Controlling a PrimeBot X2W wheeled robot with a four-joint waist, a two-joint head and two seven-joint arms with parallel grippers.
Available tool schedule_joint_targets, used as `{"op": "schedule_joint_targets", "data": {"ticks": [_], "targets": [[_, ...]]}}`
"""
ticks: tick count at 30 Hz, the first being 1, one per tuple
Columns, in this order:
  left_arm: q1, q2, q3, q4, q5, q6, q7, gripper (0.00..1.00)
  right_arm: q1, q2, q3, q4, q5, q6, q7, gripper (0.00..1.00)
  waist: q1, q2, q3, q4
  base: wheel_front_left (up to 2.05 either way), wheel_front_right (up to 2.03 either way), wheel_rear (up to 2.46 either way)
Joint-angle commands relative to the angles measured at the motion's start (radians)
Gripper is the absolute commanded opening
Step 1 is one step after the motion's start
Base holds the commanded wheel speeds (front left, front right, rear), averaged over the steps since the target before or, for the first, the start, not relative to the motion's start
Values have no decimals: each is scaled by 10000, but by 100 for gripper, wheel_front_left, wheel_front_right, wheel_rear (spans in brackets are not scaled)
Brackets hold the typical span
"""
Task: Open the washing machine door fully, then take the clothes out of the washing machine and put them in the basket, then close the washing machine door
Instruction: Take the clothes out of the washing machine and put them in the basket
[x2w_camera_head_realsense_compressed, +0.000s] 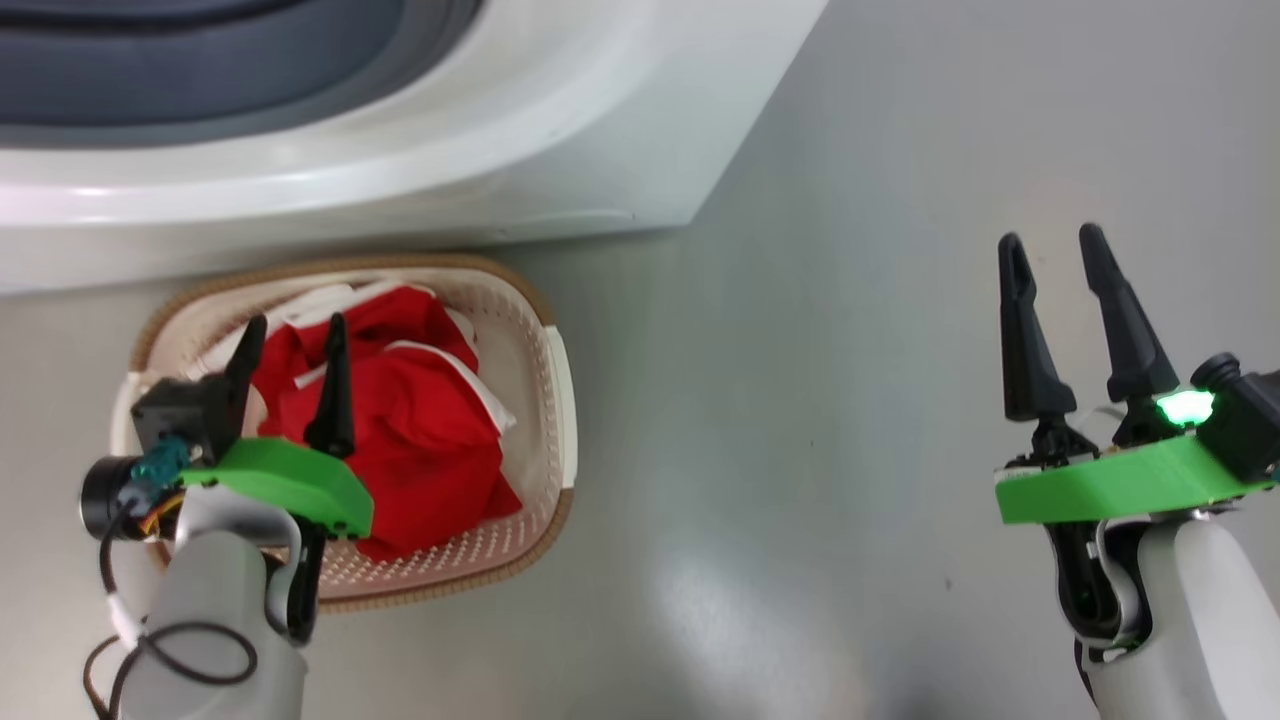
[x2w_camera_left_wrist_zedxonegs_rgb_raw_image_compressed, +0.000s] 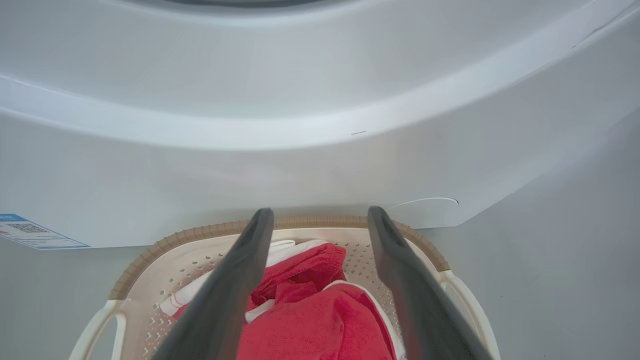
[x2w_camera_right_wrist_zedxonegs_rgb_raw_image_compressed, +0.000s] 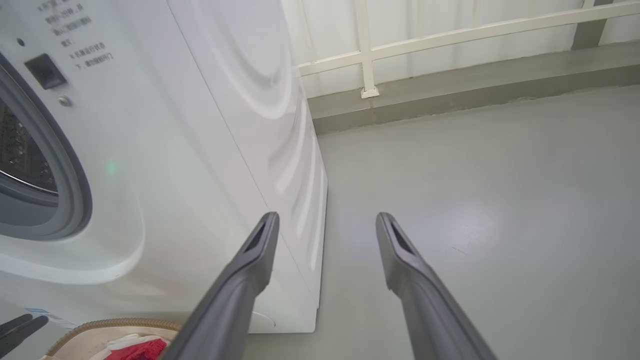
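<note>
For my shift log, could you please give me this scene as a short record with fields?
washing machine: white front-loader, just behind the basket
drum: opening uncovered, perforated steel visible inside
basket: on the floor, in front of the machine
clothes: red with white trim, piled in the basket
left end effector: open, empty, above the clothes
right end effector: open, empty, over bare floor
</note>
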Motion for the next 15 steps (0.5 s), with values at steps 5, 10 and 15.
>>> {"op": "schedule_joint_targets", "data": {"ticks": [5,10,15], "targets": [[1050,193,197,-1343,30,-55,-49,100,669,20,227,-73,-213,65,-63,100,0,-1,-1401,292,0,0,0],[1557,161,140,-2219,73,-55,-49,100,1007,6,182,-9,-295,65,-63,100,0,-1,-1956,381,0,0,0],[2002,156,80,-3010,132,-55,-49,100,1307,-50,120,-7,-291,65,-63,100,0,-1,-2383,389,0,0,0]]}}
